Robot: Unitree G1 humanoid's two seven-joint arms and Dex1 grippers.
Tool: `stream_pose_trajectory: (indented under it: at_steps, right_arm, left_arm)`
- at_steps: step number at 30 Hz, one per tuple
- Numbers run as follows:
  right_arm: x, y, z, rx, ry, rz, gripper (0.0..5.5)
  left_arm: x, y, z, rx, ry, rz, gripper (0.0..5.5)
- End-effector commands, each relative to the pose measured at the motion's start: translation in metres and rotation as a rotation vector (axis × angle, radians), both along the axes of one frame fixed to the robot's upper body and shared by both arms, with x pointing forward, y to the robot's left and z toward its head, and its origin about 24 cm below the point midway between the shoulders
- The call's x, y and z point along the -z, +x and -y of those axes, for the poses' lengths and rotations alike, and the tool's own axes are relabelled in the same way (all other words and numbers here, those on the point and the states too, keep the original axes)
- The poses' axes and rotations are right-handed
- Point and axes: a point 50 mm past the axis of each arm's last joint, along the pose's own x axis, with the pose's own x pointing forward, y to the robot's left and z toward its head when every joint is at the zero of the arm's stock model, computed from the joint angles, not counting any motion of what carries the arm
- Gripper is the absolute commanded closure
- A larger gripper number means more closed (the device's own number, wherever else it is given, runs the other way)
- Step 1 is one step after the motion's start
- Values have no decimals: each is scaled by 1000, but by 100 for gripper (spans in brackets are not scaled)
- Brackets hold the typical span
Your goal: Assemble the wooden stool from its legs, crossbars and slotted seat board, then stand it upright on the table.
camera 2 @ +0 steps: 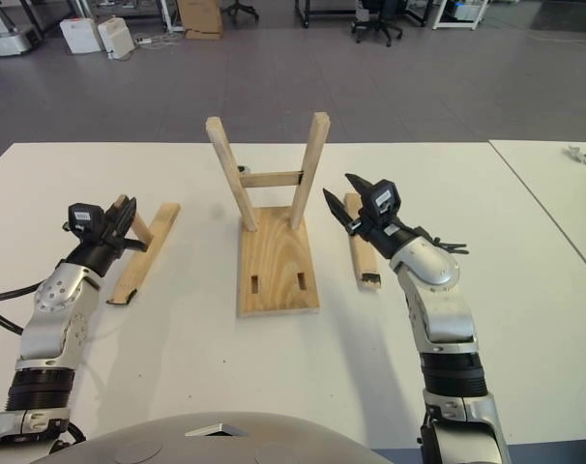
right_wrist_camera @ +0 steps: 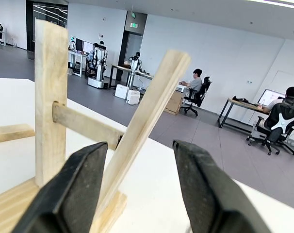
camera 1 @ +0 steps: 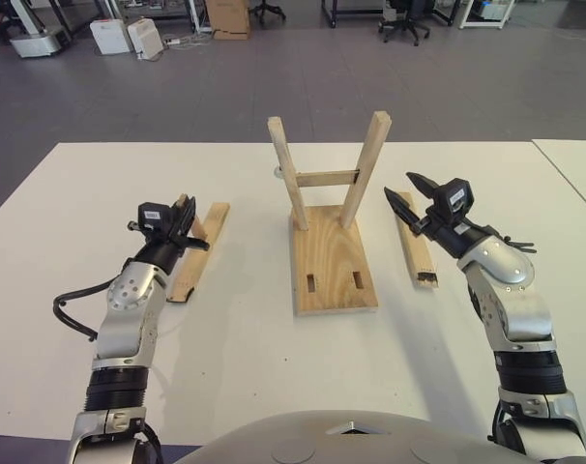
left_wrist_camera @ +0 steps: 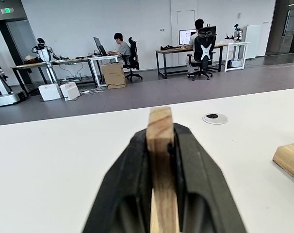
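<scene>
The slotted seat board (camera 1: 334, 261) lies flat mid-table. Two legs (camera 1: 366, 166) stand in its far end, joined by a crossbar (camera 1: 327, 178); two slots (camera 1: 312, 282) near its front edge are bare. On the left, a loose wooden leg (camera 1: 204, 246) lies on the table, and beside it my left gripper (camera 1: 184, 220) is shut on a crossbar standing in that leg (left_wrist_camera: 159, 121). On the right, another leg (camera 1: 417, 249) lies flat on the table. My right gripper (camera 1: 399, 186) hovers open over its far end, beside the standing right leg (right_wrist_camera: 142, 116).
A round grommet (camera 1: 278, 172) sits in the white table (camera 1: 129, 174) behind the stool legs. A second table (camera 1: 575, 166) adjoins at the right. Free tabletop lies in front of the seat board and to both sides.
</scene>
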Motion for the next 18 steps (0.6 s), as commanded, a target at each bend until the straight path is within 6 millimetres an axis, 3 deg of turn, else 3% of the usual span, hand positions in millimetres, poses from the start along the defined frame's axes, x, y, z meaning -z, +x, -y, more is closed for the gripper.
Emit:
stream_pose_trajectory:
  at_steps: [1, 8, 11, 14, 18]
  right_arm:
    - [-5, 4, -2, -5, -20, 24, 300]
    - [-3, 6, -4, 5, -12, 28, 300]
    - [-3, 6, -4, 4, -14, 28, 300]
    - [-2, 5, -5, 0, -15, 26, 300]
    - [-1, 5, -6, -2, -20, 27, 300]
  left_arm:
    - [20, -8, -7, -9, -46, -179, 455]
    - [9, -13, -9, 70, 97, -298, 343]
    - [12, -22, -14, 63, 115, -431, 272]
    - [16, -29, -3, 96, 75, -509, 228]
    - [31, -34, -1, 107, 99, -575, 210]
